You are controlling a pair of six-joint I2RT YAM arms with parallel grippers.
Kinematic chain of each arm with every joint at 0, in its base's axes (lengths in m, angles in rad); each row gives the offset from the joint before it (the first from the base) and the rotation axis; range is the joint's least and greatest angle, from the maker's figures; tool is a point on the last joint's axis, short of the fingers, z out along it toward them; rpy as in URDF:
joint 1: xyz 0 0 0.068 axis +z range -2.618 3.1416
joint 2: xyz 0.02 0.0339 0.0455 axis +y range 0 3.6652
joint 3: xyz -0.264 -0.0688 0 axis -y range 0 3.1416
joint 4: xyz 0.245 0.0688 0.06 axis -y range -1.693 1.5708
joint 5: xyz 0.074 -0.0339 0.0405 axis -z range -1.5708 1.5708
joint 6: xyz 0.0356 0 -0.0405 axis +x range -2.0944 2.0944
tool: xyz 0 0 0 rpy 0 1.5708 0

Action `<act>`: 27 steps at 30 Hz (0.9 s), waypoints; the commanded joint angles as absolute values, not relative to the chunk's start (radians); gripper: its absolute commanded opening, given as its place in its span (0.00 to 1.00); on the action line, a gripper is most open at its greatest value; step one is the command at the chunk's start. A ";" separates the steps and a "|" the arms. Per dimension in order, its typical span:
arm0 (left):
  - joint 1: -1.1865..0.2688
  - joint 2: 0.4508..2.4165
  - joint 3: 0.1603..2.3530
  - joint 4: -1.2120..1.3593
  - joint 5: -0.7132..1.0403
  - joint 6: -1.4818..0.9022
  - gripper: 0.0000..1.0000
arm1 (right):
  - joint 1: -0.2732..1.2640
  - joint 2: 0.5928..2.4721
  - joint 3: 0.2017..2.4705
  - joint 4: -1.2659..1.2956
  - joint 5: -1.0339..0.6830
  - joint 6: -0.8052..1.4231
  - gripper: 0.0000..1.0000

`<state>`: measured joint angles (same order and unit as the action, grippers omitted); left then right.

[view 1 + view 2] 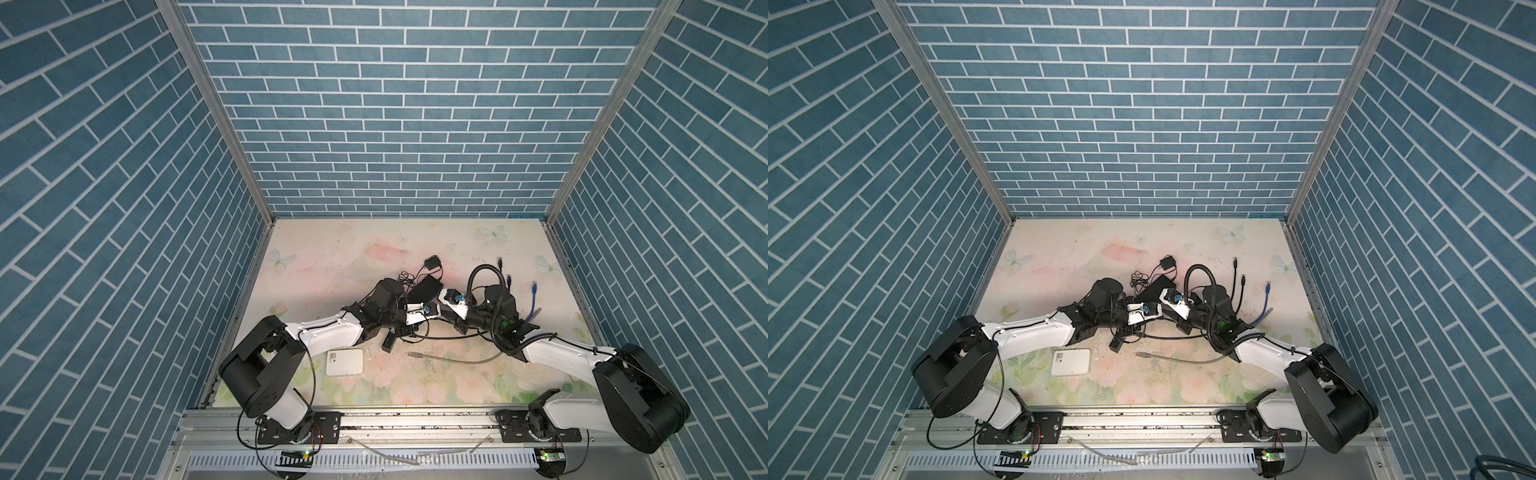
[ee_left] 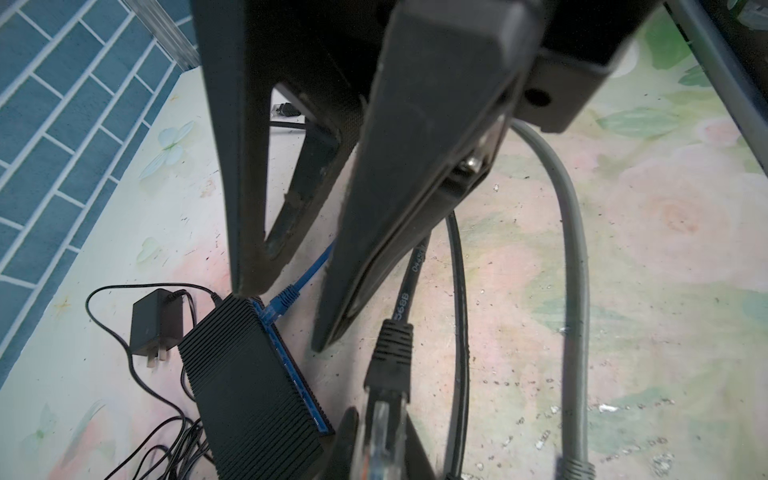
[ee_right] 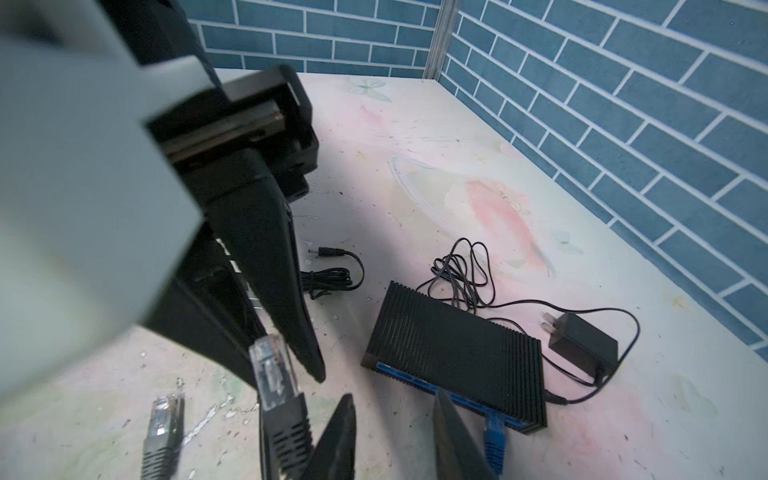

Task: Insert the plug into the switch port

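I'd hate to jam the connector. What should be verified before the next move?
1. Left gripper holding black plug: ok.
2. Right gripper open, off the black plug: ok.
3. Switch has free ports beside the blue plug: ok.
4. Black plug lined up with a port: not ok, it hangs off to the side.
5. Black plug latch facing the right way: cannot tell.

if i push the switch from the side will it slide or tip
Probably slides: the switch is a small flat box lying loose on the table. Unlikely to tip, being low and wide; the plugged-in blue cable may drag on it.
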<state>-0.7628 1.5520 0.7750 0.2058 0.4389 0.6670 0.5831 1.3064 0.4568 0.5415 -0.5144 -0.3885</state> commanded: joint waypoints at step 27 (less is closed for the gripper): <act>-0.765 1.520 0.771 0.181 0.443 0.687 0.16 | 0.577 1.266 0.443 0.351 -0.668 -0.463 0.32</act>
<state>-0.7628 1.5436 0.7746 0.1905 0.4374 0.6788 0.5812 1.2461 0.4435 0.3210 -0.6399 -0.4274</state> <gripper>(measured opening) 0.158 0.317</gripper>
